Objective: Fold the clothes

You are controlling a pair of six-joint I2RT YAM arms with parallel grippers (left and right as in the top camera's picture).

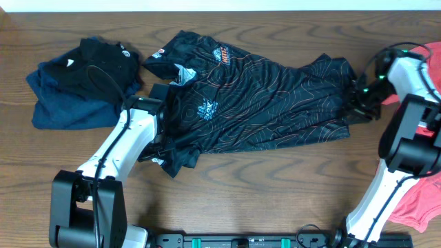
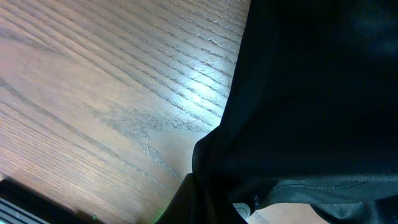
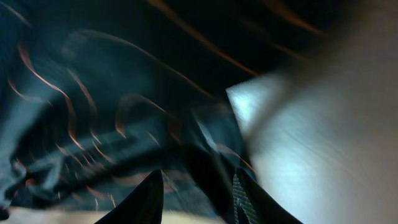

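Note:
The black jersey (image 1: 269, 103) with orange contour lines lies spread across the middle of the table. My left gripper (image 1: 162, 135) is at its lower left edge. In the left wrist view black cloth (image 2: 311, 112) bunches at the jaws and hides the fingers; it looks shut on the jersey. My right gripper (image 1: 361, 105) is at the jersey's right end. In the right wrist view its fingers (image 3: 198, 193) stand apart around a ridge of jersey cloth (image 3: 124, 106), and the picture is blurred. A coral-red garment (image 1: 422, 203) lies at the right edge.
A pile of dark navy and black clothes (image 1: 79, 86) sits at the back left. The wooden table (image 1: 262, 186) shows in front of the jersey, and also in the left wrist view (image 2: 93, 93). The arm bases stand at the front edge.

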